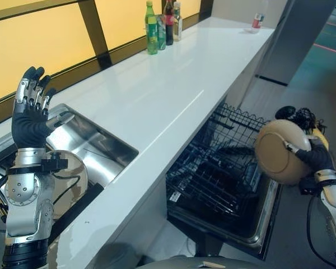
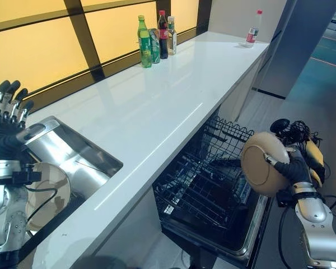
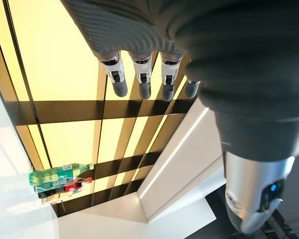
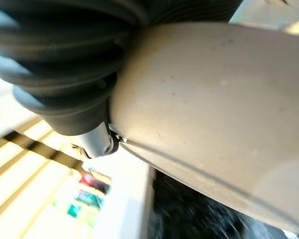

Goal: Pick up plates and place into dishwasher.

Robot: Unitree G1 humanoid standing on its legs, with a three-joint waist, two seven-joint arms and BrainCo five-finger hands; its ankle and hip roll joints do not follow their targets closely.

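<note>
Left eye view shows the left hand (image 1: pixel 29 115) raised with straight fingers above the sink (image 1: pixel 103 147), where another plate (image 1: pixel 67 185) waits. The dishwasher rack (image 1: pixel 218 168) looks empty of plates. At right, the right hand (image 1: pixel 313 157) clamps a tan plate (image 1: pixel 280 150) beside the rack, not yet loaded.
</note>
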